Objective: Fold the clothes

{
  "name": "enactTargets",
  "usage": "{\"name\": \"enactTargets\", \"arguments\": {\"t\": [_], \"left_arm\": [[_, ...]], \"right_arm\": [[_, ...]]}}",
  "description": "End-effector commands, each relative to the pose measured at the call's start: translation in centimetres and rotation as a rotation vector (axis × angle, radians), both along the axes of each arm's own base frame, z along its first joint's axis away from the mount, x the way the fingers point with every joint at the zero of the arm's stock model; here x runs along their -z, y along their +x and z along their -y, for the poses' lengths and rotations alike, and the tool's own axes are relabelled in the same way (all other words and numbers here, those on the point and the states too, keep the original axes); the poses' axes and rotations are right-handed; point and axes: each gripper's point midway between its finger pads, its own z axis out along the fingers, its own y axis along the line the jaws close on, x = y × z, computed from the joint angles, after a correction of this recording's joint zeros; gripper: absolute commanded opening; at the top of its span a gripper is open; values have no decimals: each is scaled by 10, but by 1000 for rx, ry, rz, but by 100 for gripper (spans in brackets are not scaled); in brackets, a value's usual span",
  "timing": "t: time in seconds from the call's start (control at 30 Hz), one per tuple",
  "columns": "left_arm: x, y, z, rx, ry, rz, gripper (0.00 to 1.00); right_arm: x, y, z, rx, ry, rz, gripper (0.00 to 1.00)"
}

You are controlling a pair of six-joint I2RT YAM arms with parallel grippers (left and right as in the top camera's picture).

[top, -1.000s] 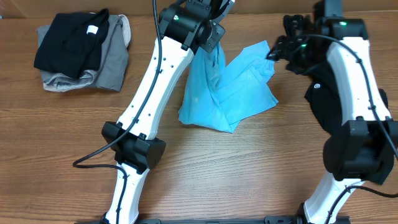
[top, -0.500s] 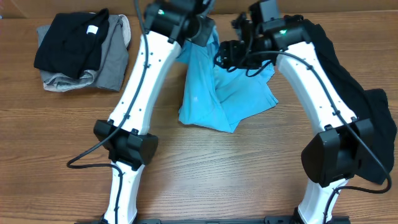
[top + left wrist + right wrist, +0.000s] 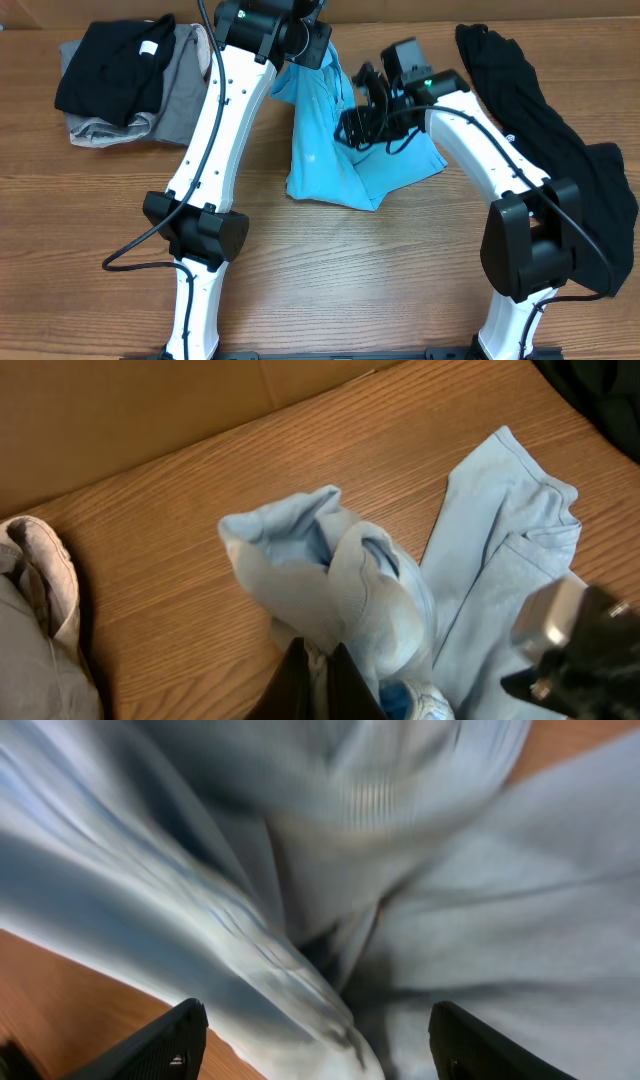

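The light blue T-shirt (image 3: 335,165) lies crumpled at mid-table, its upper part lifted. My left gripper (image 3: 318,50) is shut on a bunched fold of it; in the left wrist view the dark fingertips (image 3: 300,685) pinch the pale blue cloth (image 3: 350,580). My right gripper (image 3: 352,120) hovers open just over the shirt's middle. In the right wrist view the blurred blue cloth (image 3: 470,920) fills the frame, and the gripper (image 3: 320,1050) has its two fingers wide apart with nothing clamped between them.
A folded black garment (image 3: 110,65) rests on a grey one (image 3: 180,105) at the far left. A long black garment (image 3: 540,110) sprawls along the right side under the right arm. A cardboard wall (image 3: 130,410) stands behind the table.
The right arm has swung left from the black garment to above the blue shirt. The left gripper has shifted left and back, holding the shirt's fold.
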Motion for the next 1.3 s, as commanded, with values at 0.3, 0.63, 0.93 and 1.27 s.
{"name": "enactTargets", "arguments": {"t": [0.3,0.63,0.93,1.27], "left_arm": [[-35,-4,-3,-9,-48,69,4],[-37,-3,-5,-15,-45,76,4],[-62,2,-42,-107,-9,140,4],[-149,-23,-92,-165,-24,324,9]], "right_arm": [[29,-22,-26,-169,153,35,68],[25,-32,-41,-210,200,25,13],[-19,-12,-5,-84,116,43,4],[-192,3,90,149,-24,236,4]]}}
